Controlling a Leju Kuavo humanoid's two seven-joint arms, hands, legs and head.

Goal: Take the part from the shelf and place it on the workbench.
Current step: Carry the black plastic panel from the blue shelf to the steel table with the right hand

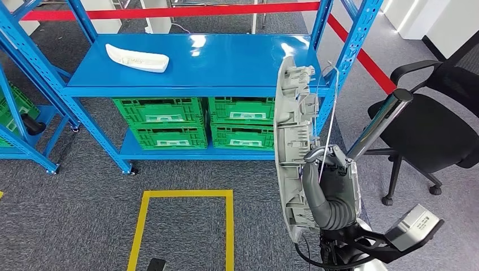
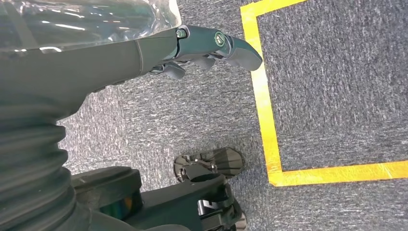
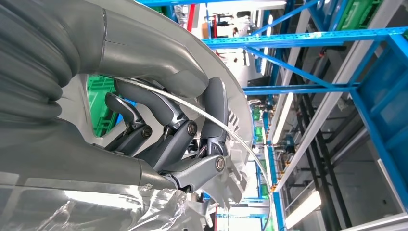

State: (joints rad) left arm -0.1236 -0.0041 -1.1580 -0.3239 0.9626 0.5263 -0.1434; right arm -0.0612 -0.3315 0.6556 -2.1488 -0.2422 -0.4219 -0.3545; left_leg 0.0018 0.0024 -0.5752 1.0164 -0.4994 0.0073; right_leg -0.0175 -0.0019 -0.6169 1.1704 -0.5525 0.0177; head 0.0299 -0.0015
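Note:
My right hand [image 1: 333,179] grips a long light-grey plastic part [image 1: 291,141], held upright on edge in front of the blue shelf [image 1: 237,62]. In the right wrist view the hand's dark fingers [image 3: 168,130] curl around the part [image 3: 236,115], with a thin wire running across them. A second, white part [image 1: 137,57] lies on the shelf's upper board at the left. My left hand [image 2: 207,45] hangs over the grey carpet, fingers stretched out and holding nothing.
Green crates [image 1: 195,121] fill the shelf's lower level. A black office chair [image 1: 435,118] stands at the right. A yellow tape square [image 1: 186,226] marks the carpet in front of the shelf. Red tape [image 1: 361,53] runs behind and along the right side.

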